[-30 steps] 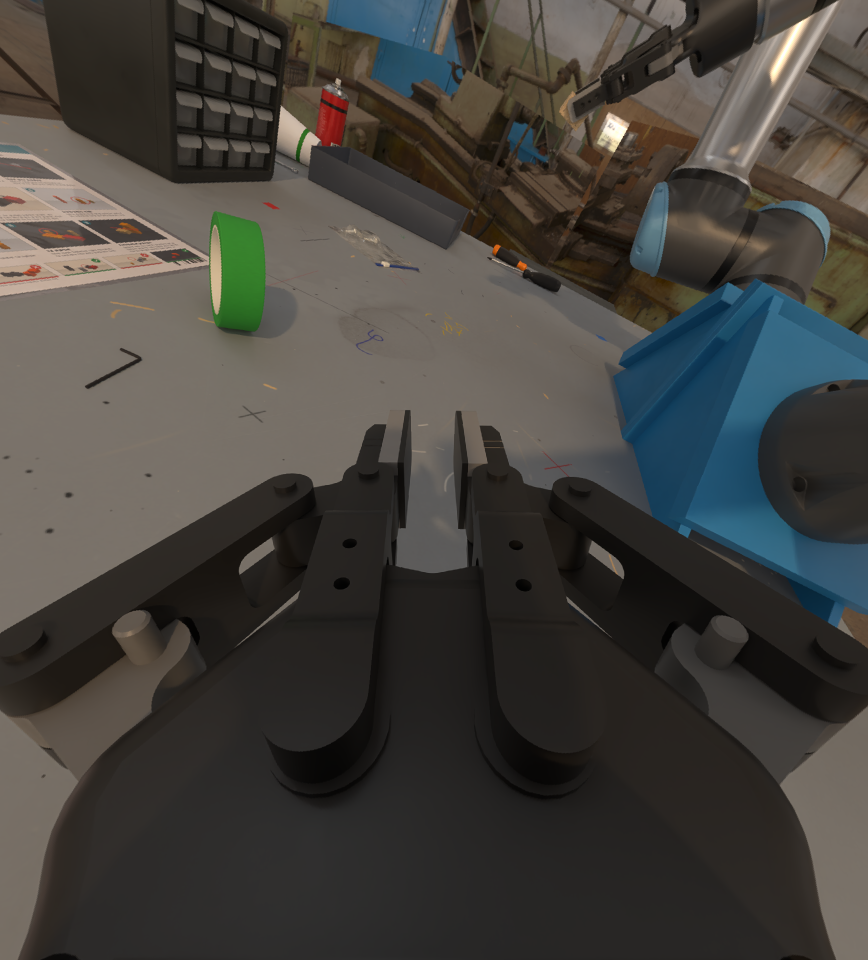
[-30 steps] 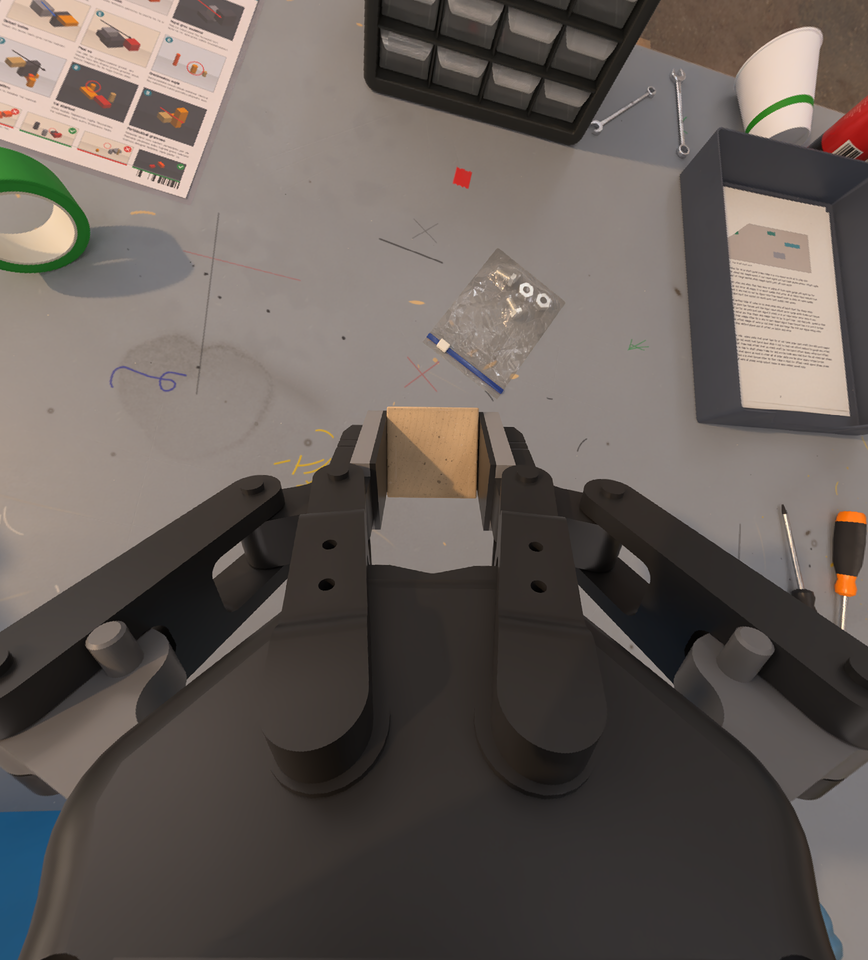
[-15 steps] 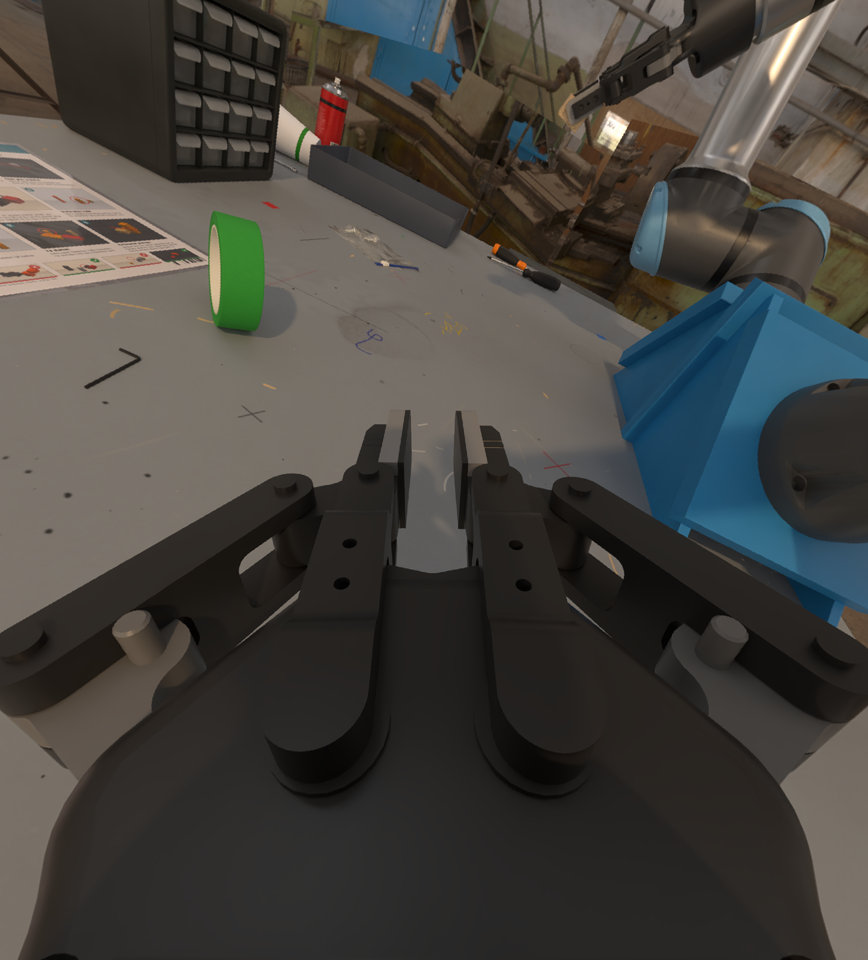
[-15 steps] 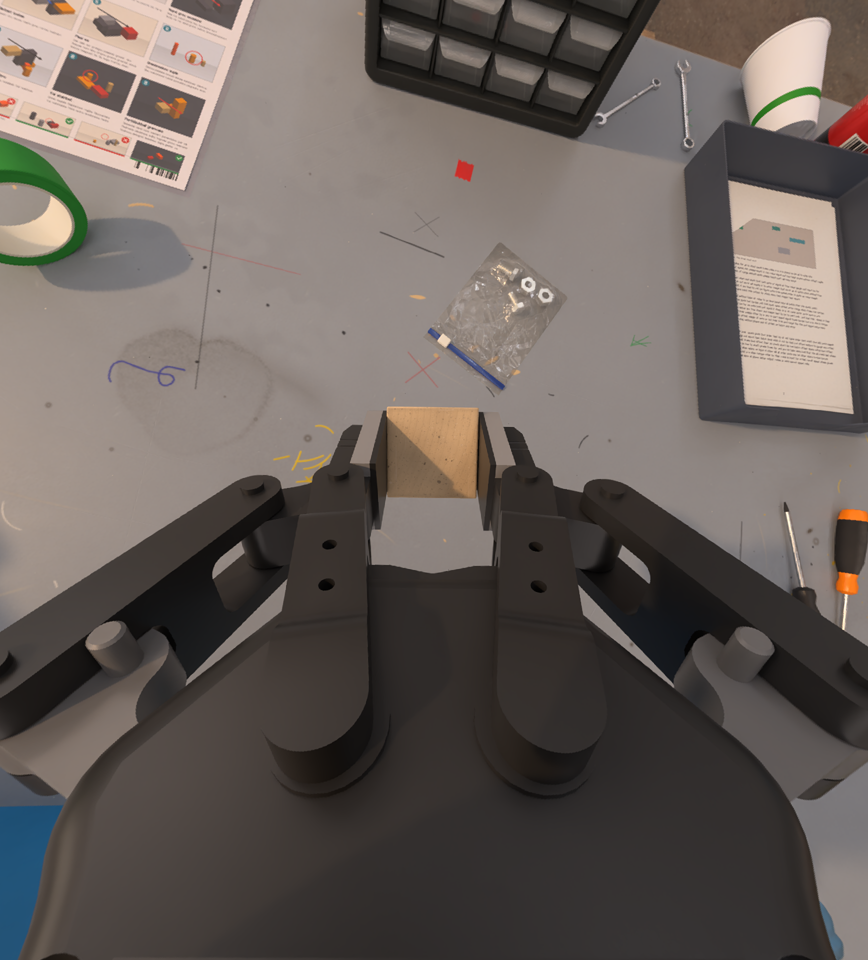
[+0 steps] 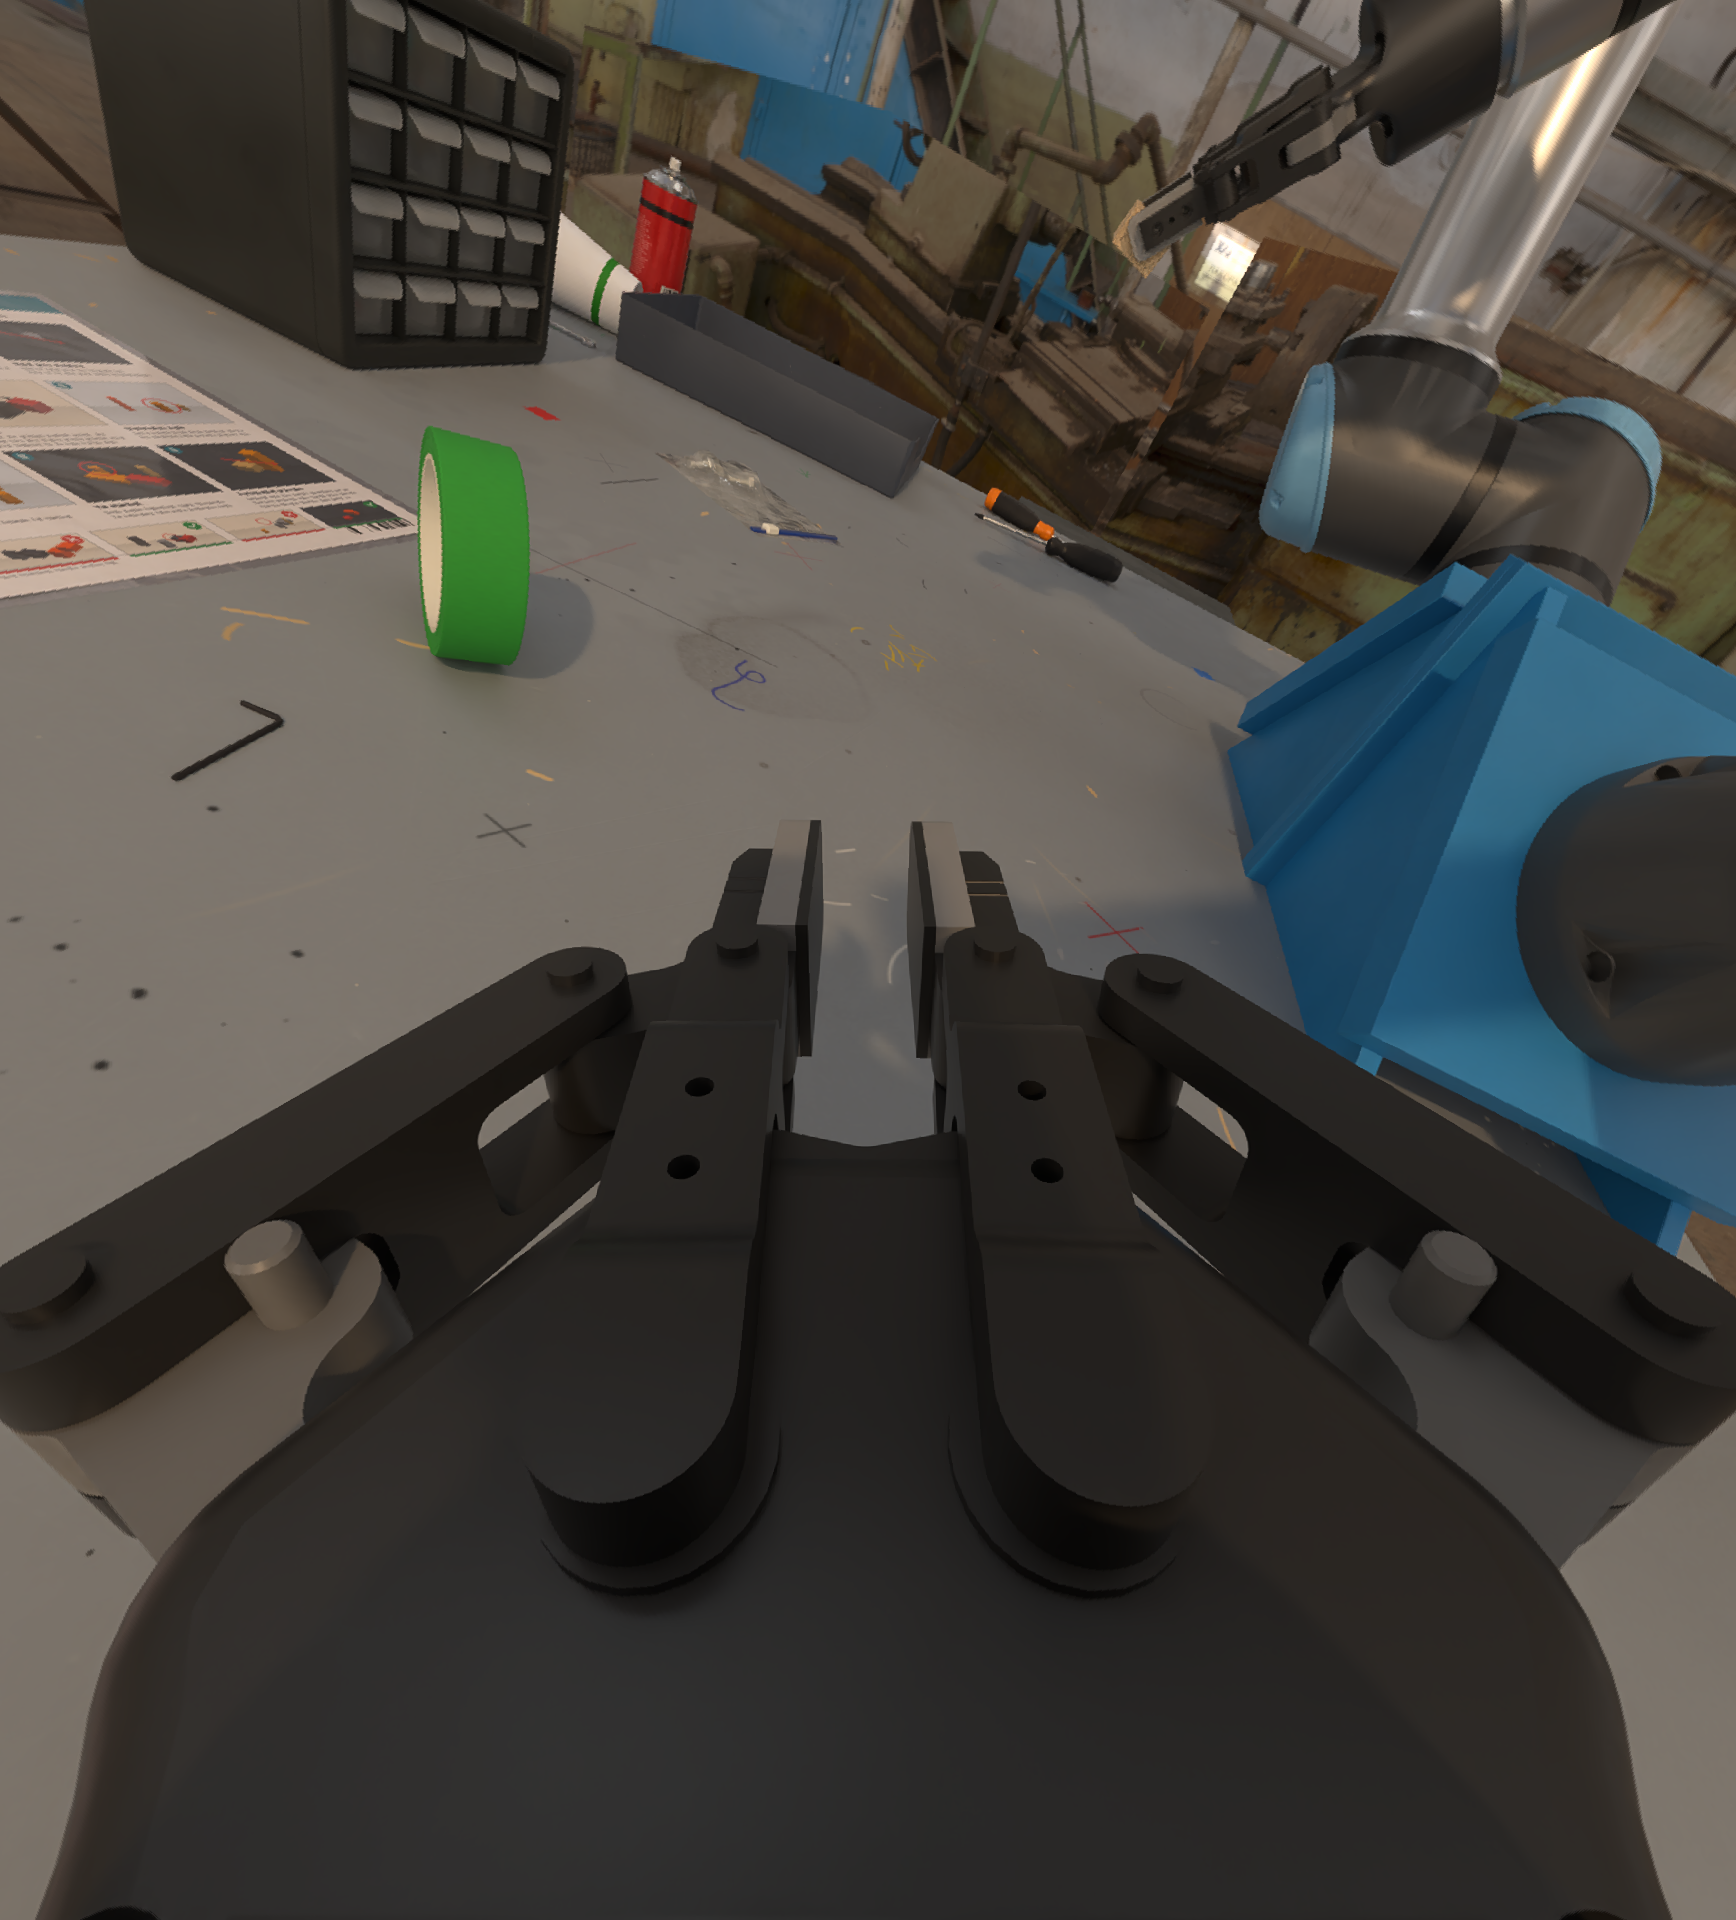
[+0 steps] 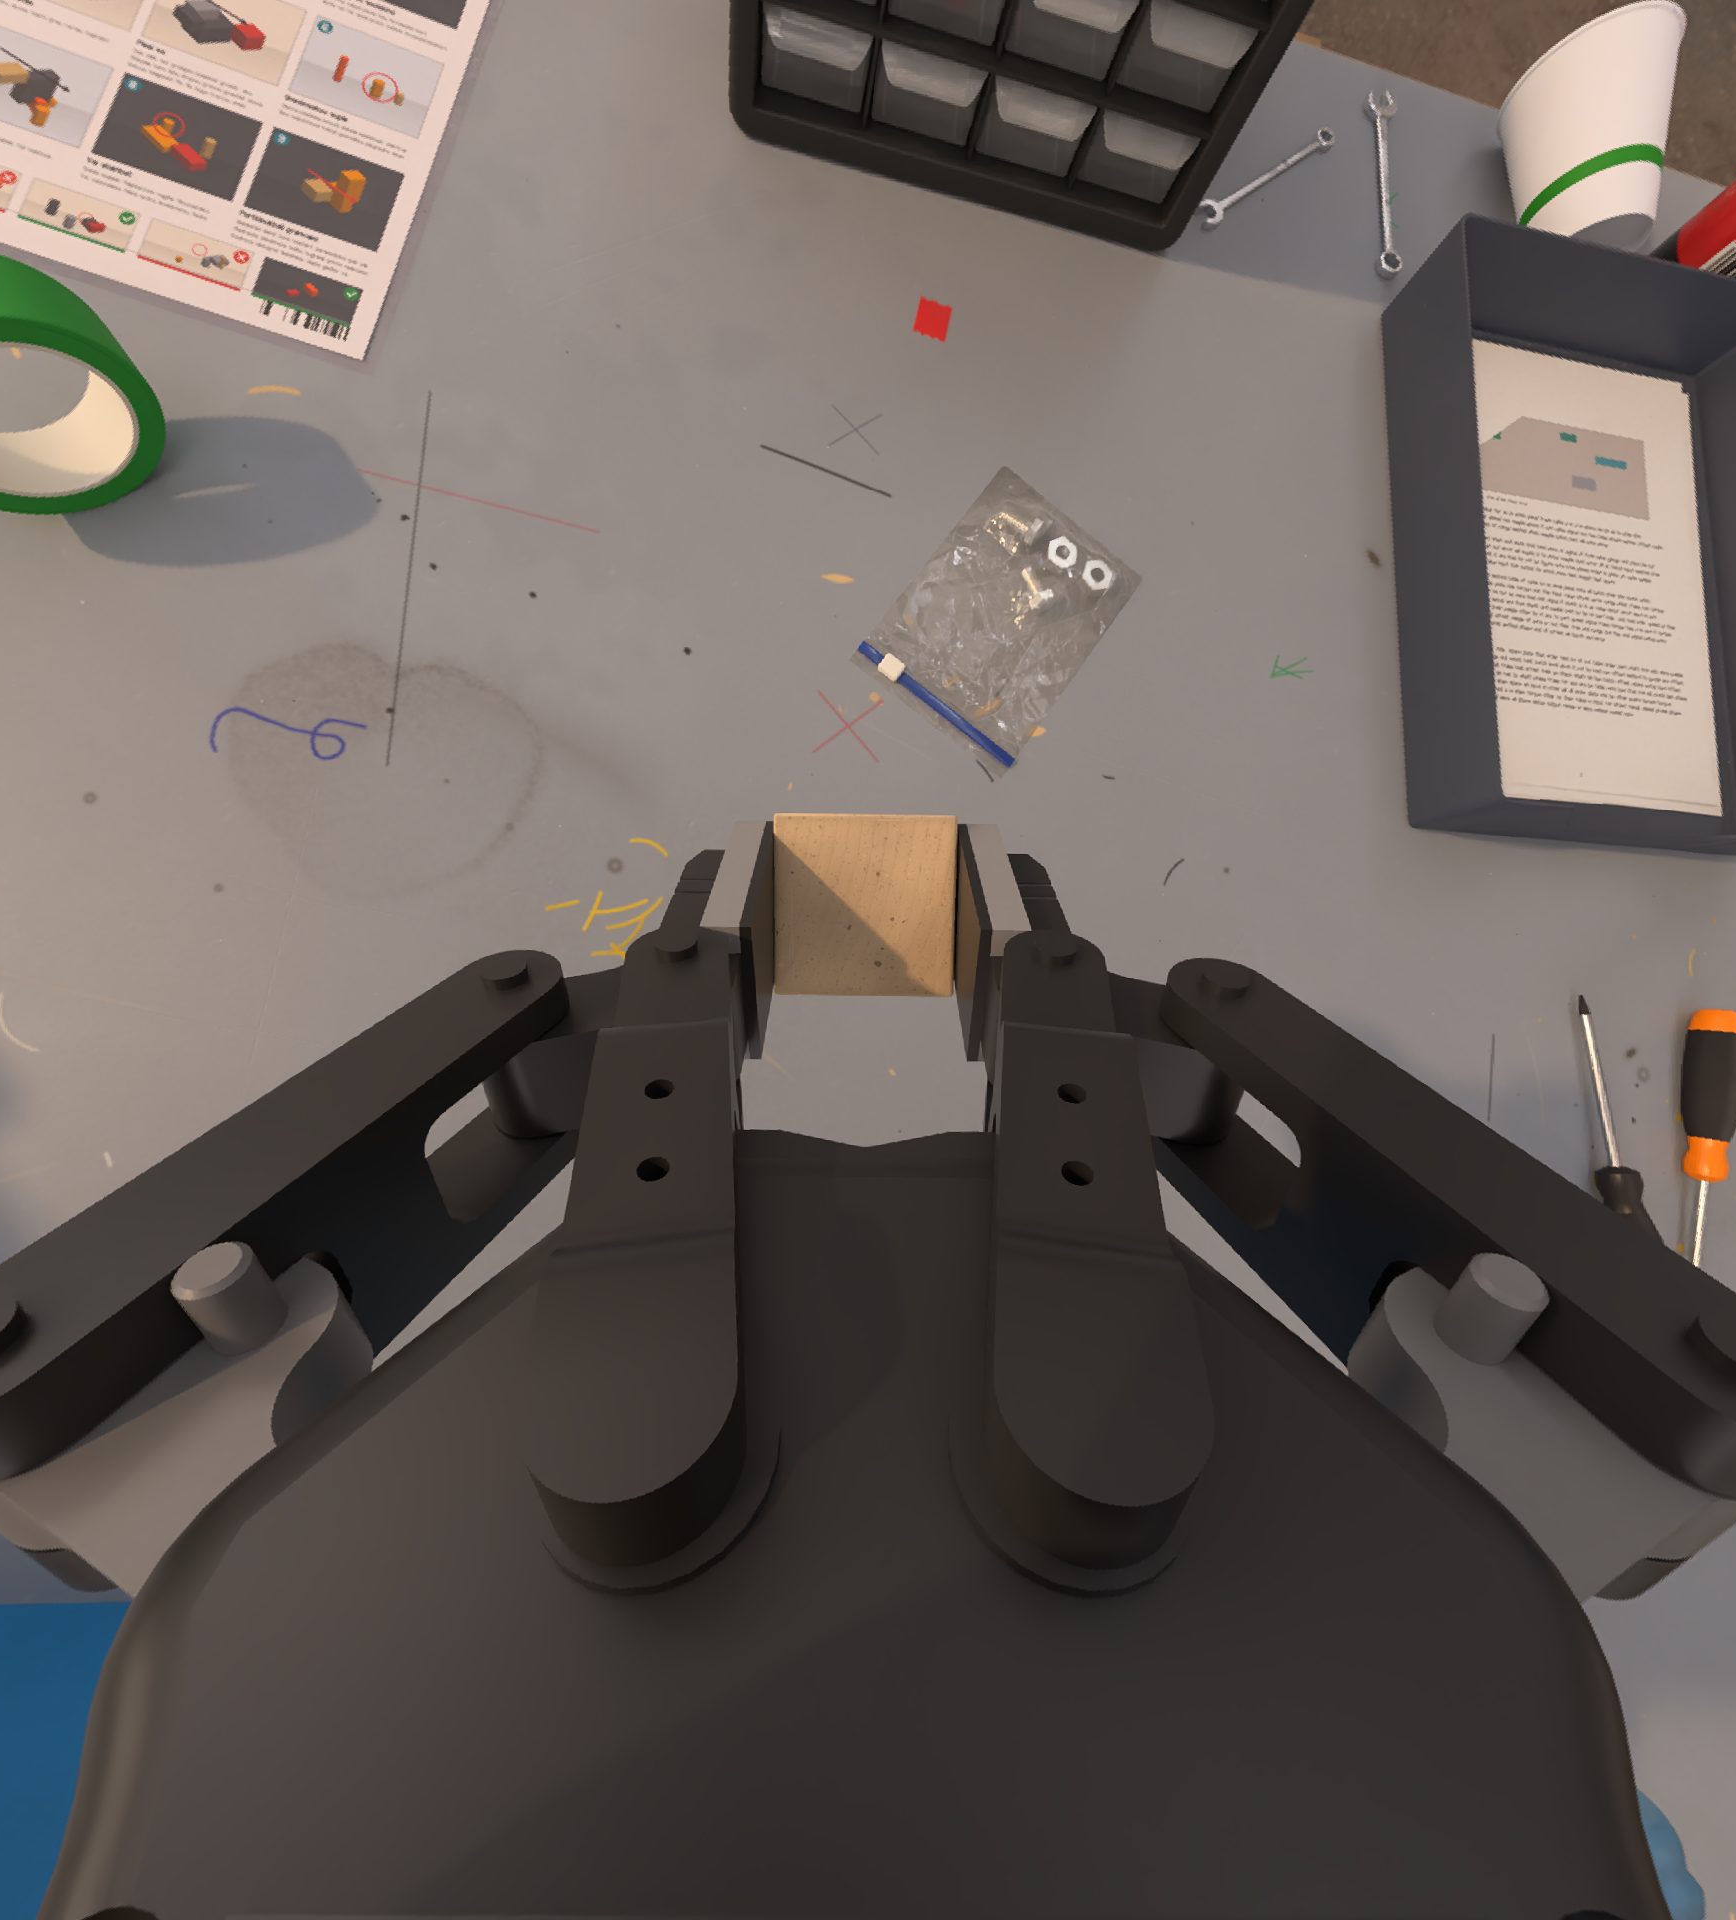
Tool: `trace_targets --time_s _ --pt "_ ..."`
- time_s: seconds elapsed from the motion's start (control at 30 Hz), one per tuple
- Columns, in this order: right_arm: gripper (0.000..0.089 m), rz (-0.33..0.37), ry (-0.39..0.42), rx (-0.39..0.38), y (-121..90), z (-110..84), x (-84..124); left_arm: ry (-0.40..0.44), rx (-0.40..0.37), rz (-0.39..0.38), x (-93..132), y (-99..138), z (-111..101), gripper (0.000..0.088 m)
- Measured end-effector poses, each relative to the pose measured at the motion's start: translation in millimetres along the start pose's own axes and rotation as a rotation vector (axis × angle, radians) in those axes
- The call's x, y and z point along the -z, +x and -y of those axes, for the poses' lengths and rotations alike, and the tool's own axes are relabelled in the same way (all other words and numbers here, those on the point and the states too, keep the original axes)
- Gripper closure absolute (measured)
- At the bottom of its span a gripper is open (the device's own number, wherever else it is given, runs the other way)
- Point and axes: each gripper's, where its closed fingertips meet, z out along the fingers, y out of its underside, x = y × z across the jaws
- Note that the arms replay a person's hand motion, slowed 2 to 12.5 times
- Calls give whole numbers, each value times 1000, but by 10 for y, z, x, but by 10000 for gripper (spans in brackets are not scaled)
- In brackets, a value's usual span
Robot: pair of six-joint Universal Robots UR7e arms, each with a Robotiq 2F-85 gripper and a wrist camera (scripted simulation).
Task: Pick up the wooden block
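Observation:
The wooden block [image 6: 862, 902] is a pale tan cube held between the pads of my right gripper [image 6: 864, 883], well above the grey table [image 6: 583, 623]. The right gripper is shut on it, one pad on each side face. In the left wrist view the right gripper [image 5: 1150, 234] shows high at the upper right, with a sliver of tan at its tip. My left gripper [image 5: 864, 873] hangs low over the table [image 5: 324, 935]; its fingers stand a narrow gap apart with nothing between them.
A green tape roll [image 6: 22, 384], an instruction sheet [image 6: 168, 156], a black drawer cabinet [image 6: 999, 104], a bag of nuts and bolts [image 6: 1009, 613], a dark tray with paper [image 6: 1591, 561], a paper cup [image 6: 1591, 145], wrenches [image 6: 1383, 177] and screwdrivers [image 6: 1716, 1091] lie below. The blue arm base [image 5: 1466, 883] stands right of the left gripper.
The right gripper has come down a little with the block, so the table items look slightly larger and nearer. The left gripper has not moved.

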Motion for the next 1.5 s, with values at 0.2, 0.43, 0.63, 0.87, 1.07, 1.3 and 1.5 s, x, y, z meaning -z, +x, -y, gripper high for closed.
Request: trace_targets --time_s 0.2,0.43,0.63,0.87,1.07,1.3,1.5 --pt "600 0 -1 -1 1 -10 -4 1 1 -1 1 1 3 732" --pt "600 1 -4 -1 3 -20 -8 -1 1 -2 -1 3 0 731" --pt "600 3 -6 -1 2 -26 -15 -1 1 -2 -3 3 0 732" --pt "600 4 -11 0 0 -42 -32 -1 1 -1 -3 3 0 731" --pt "600 6 -13 -2 2 -55 -47 -2 0 -1 -1 3 0 732" --pt "600 7 -17 -5 7 -70 -58 -2 2 -1 -2 1 -2 732" --pt "600 7 -19 -6 12 -81 -64 -3 1 0 -5 1 -3 731"
